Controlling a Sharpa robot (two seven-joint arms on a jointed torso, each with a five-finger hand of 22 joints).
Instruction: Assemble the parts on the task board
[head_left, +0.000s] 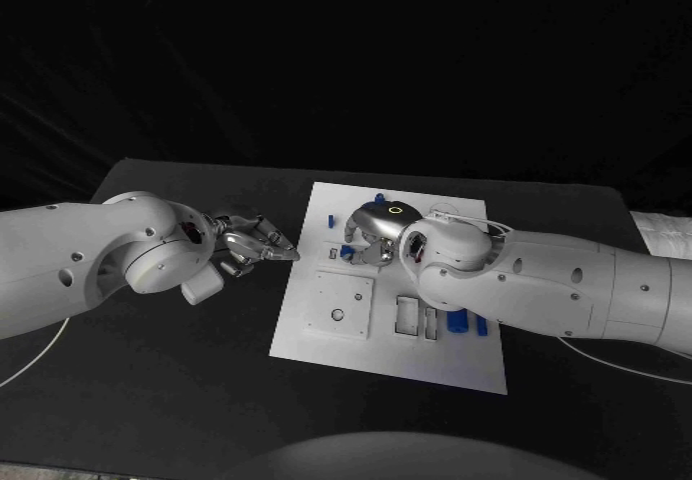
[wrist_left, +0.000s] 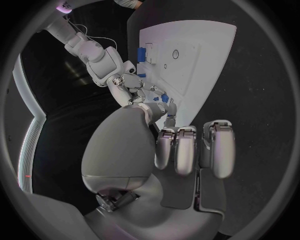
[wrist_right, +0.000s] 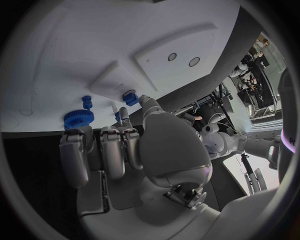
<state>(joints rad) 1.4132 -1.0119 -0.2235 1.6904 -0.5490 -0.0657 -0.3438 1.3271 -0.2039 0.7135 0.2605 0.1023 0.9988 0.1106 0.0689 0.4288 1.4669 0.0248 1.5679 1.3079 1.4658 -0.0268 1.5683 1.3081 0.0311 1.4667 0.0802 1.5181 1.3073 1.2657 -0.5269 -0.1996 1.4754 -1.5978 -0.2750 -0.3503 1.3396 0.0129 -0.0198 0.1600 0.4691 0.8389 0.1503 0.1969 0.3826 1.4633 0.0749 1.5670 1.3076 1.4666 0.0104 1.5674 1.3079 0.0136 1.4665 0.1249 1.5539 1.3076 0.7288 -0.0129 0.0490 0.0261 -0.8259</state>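
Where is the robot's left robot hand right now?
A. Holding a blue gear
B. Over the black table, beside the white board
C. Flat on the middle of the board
B: the left robot hand is over the black table beside the white task board.

We see the black surface (head_left: 173, 370) under it all, a thin white cable (head_left: 36, 355) trailing over it toward its near left side, and at its far right edge what may be a white printed sheet (head_left: 666, 232)
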